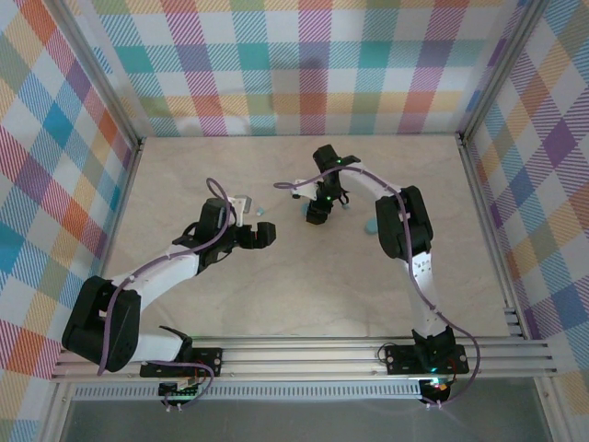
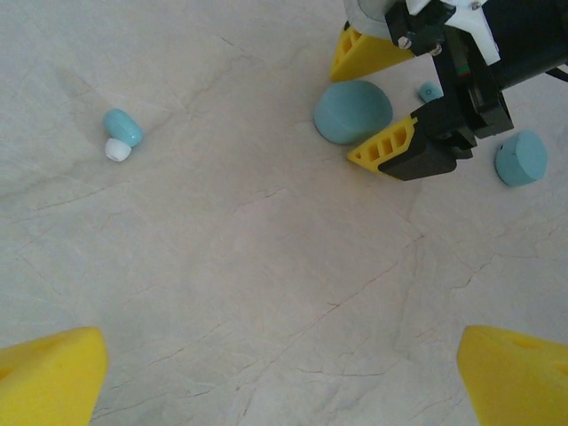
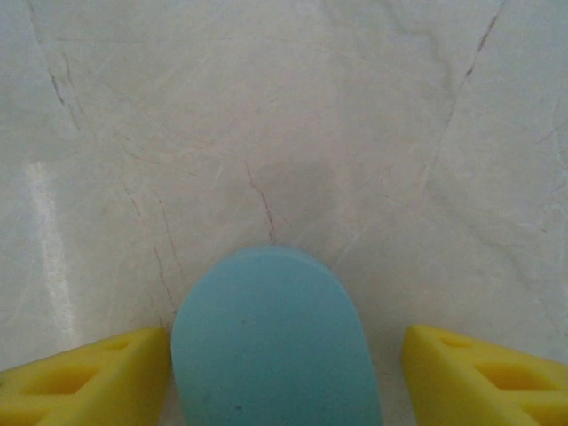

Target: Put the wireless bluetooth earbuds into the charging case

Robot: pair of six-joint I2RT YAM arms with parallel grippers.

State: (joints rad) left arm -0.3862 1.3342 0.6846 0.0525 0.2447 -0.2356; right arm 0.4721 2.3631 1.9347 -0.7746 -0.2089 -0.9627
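Earbud (image 2: 122,133), teal with white tip, lies ahead-left of my left gripper (image 2: 284,386), well apart. Second earbud (image 2: 429,90) just beside right gripper (image 3: 286,335). Charging case (image 3: 266,302) sits between right fingers, which are spread with a gap on one side, no pinch. Left jaws wide, empty. I reckon step = securing case. Next: squeeze evenly, left fetches bud.
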